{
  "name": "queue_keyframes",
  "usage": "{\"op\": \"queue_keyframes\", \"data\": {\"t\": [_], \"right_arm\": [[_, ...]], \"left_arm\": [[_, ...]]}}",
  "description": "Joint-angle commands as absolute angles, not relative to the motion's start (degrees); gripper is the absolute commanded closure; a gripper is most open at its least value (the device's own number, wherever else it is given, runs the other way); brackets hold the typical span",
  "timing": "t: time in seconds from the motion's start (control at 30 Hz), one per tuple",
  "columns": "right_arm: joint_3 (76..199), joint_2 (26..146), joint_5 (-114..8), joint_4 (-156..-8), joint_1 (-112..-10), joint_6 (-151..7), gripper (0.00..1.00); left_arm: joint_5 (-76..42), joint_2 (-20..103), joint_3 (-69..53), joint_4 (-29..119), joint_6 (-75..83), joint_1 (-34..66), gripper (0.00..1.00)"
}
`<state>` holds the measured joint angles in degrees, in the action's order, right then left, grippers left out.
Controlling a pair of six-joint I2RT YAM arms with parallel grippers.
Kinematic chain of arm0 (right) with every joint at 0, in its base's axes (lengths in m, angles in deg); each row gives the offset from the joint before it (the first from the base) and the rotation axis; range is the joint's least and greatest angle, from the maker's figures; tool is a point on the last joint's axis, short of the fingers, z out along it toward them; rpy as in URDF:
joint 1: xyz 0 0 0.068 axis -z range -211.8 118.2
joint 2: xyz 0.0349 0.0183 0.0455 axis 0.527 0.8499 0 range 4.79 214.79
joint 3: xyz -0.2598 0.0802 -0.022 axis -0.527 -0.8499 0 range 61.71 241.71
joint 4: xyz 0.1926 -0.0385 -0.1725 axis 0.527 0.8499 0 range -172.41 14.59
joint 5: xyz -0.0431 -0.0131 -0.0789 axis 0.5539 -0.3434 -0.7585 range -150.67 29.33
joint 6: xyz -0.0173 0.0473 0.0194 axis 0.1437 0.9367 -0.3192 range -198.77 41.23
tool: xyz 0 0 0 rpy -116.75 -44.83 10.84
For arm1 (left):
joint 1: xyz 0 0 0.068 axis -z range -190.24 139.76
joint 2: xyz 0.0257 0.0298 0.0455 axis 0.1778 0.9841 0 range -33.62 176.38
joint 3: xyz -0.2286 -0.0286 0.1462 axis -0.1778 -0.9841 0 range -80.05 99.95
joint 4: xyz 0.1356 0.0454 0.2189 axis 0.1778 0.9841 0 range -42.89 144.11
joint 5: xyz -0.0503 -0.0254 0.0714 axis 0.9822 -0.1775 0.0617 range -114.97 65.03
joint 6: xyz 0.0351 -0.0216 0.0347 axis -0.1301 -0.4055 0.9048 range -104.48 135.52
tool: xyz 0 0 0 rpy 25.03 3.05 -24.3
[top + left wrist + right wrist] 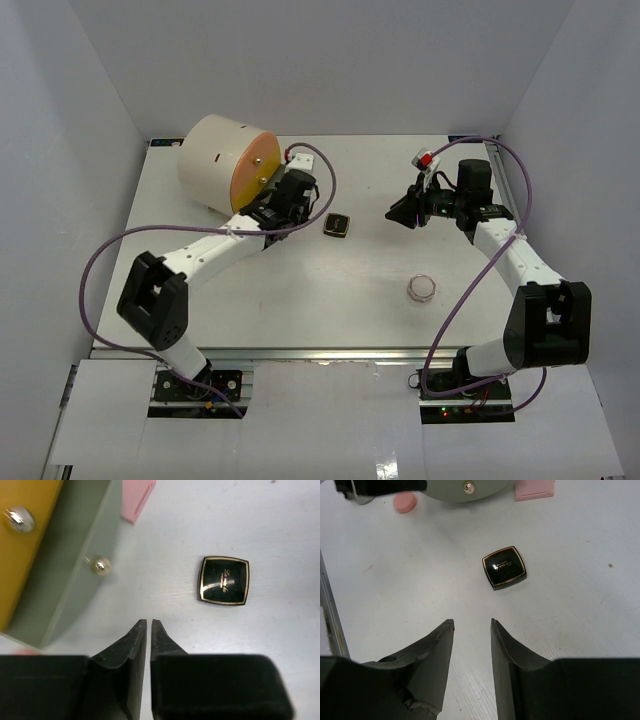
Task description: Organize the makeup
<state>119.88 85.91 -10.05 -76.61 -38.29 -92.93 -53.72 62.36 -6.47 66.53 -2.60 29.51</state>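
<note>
Top: black-gold square compact [338,225] lies flat on the white desk [380,330], between left tool [300,188] and right tool [397,214]. Clear round jar [422,289] sits nearer the bases.
Left wrist: tool pinched to a thin slit, empty; compact ahead-right, apart.
Right wrist: tool partly spread, empty; compact ahead, untouched.

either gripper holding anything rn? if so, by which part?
Nothing held. The left gripper is closed on air, the right gripper is open and empty; the black-gold compact lies apart from both.
</note>
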Motion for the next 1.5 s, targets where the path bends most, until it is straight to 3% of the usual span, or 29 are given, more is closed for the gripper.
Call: {"op": "queue_keyframes", "data": {"t": [0.0,0.1,0.23,0.53,1.13,1.27,1.33,1.47], "right_arm": [[119.36,84.83,-8.42,-78.3,-38.04,-93.72,0.58],[119.45,84.85,-8.3,-78.28,-38.04,-93.63,0.58],[119.45,84.59,-8.47,-78.28,-38.04,-93.54,0.58],[119.37,84.6,-8.28,-78.37,-37.86,-93.45,0.57],[119.36,84.85,-8.2,-78.37,-37.77,-93.45,0.57],[119.36,84.94,-8.2,-78.37,-37.69,-93.45,0.57],[119.36,84.86,-8.2,-78.37,-37.69,-93.45,0.57],[119.36,84.94,-8.13,-78.37,-37.69,-93.45,0.57]], "left_arm": [[-36.44,53.75,-6.65,66.83,8.3,22.35,0.9],[-33.48,53.41,-5.61,69.63,11.34,18.03,0.96],[-29.65,55.05,-5.44,70.92,14.8,14.21,0.97],[-30.5,58.53,-5.84,67.9,18.19,11.99,0.9],[-40.35,64.39,-8.51,61.0,23.17,11.99,0.85],[-39.96,65.75,-8.93,60.91,23.86,11.99,0.77],[-40.25,66.2,-9.54,61.0,23.53,11.99,0.64],[-40.09,66.59,-10.67,61.09,22.46,11.99,0.54]]}}
